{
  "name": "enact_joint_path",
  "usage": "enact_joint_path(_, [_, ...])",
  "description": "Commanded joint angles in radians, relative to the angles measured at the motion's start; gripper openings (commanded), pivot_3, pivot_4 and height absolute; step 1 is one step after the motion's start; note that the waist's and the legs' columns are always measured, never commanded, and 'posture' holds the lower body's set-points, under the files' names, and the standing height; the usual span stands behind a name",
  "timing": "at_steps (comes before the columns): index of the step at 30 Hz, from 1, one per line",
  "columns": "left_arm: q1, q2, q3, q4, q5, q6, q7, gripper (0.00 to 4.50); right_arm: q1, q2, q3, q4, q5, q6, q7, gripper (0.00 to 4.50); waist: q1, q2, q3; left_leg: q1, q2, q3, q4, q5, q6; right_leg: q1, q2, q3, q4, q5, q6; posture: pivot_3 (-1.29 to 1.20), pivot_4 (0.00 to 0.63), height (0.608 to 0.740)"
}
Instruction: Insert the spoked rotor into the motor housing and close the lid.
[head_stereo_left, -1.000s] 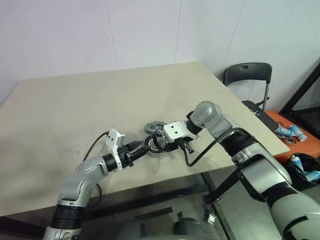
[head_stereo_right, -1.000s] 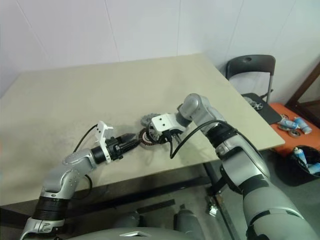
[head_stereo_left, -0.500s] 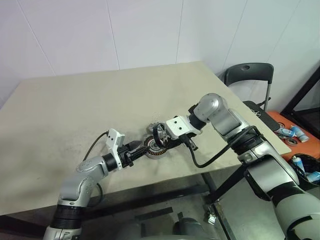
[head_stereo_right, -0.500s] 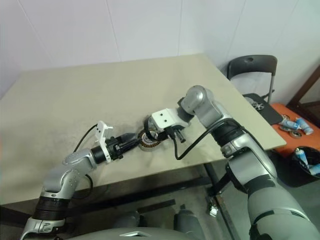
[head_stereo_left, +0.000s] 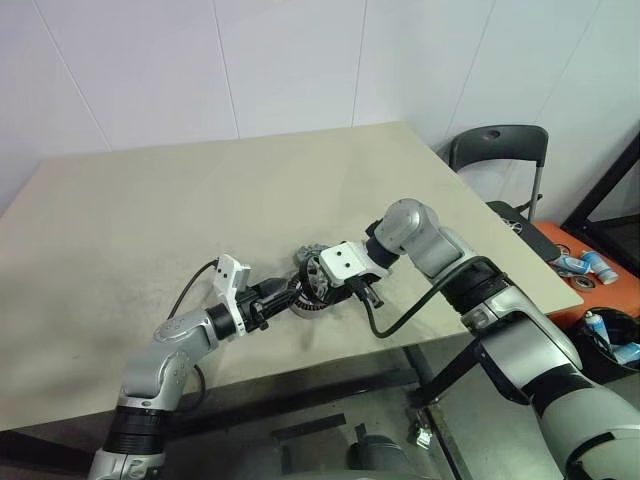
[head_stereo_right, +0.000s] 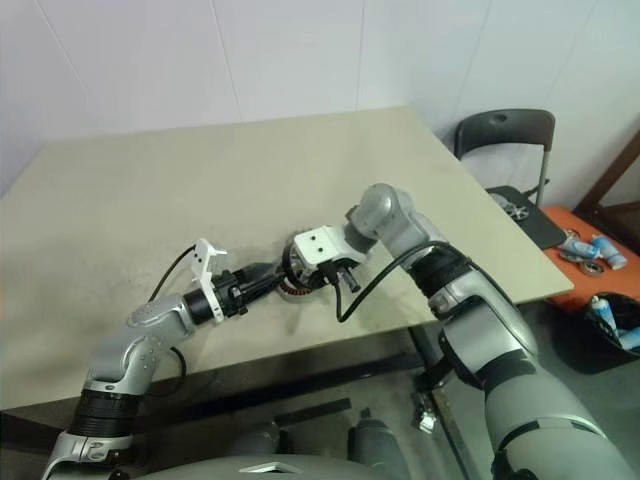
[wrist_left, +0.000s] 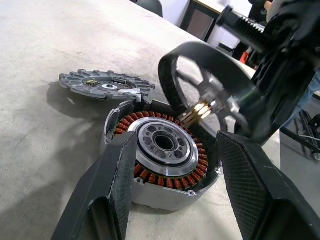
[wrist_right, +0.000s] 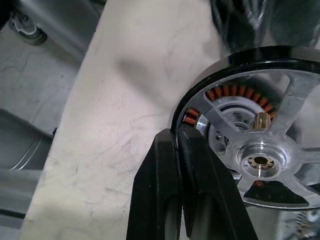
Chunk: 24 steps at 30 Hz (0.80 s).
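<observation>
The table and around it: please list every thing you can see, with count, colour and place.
Table: one, beige, centre.
Motor housing: one, coppery windings, silver centre, on the table between the left end effector's fingers.
Spoked rotor: one, silver with dark rim, tilted above the housing, held by its rim.
Lid: one, dull grey, flat on the table just beyond the housing.
Chair: one, black, right of the table.
Orange tray: one, far right, holding small blue items.
Left end effector: black fingers, either side of the housing.
Right end effector: black fingers, shut on the rotor's rim.
</observation>
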<state>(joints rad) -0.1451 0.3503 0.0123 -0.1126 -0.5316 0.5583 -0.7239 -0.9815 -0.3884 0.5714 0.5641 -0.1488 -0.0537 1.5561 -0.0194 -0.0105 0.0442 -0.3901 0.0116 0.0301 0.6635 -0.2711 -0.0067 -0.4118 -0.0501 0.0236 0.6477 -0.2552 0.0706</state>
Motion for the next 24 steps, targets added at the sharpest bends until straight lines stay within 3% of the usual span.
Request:
enact_joint_path(1, [-0.001,-0.004,0.004,-0.012,0.002,-0.024,-0.002,2.7,-0.022,0.02,-0.013,0.03,-0.011,-0.034,-0.028,0.02,-0.001,0.0,0.0,0.0,0.0,0.0,0.0,0.0,0.0,0.0,0.0,0.0,0.0,0.0,0.0,0.0,0.0,0.74])
enact_joint_path(7, [0.011,-0.002,0.007,-0.025,-0.001,-0.022,0.004,2.7,-0.033,0.034,-0.009,0.076,-0.02,-0.044,-0.024,0.02,-0.001,0.0,0.0,0.0,0.0,0.0,0.0,0.0,0.0,0.0,0.0,0.0,0.0,0.0,0.0,0.0,0.0,0.74])
enact_joint_path(13, [0.016,-0.003,0.008,-0.035,-0.005,-0.017,0.01,2.7,-0.018,0.018,-0.012,0.03,-0.017,-0.003,0.017,1.63,-0.001,0.0,0.0,0.0,0.0,0.0,0.0,0.0,0.0,0.0,0.0,0.0,0.0,0.0,0.0,0.0,0.0,0.74])
enact_joint_path(24, [0.004,-0.002,0.006,-0.021,-0.004,-0.018,0.003,2.7,-0.014,-0.063,0.002,-0.245,0.138,0.133,0.058,1.63,0.003,0.0,0.0,-0.001,0.0,0.0,0.0,-0.001,-0.002,-0.001,-0.001,0.0,0.0,0.0,0.0,0.0,0.0,0.74])
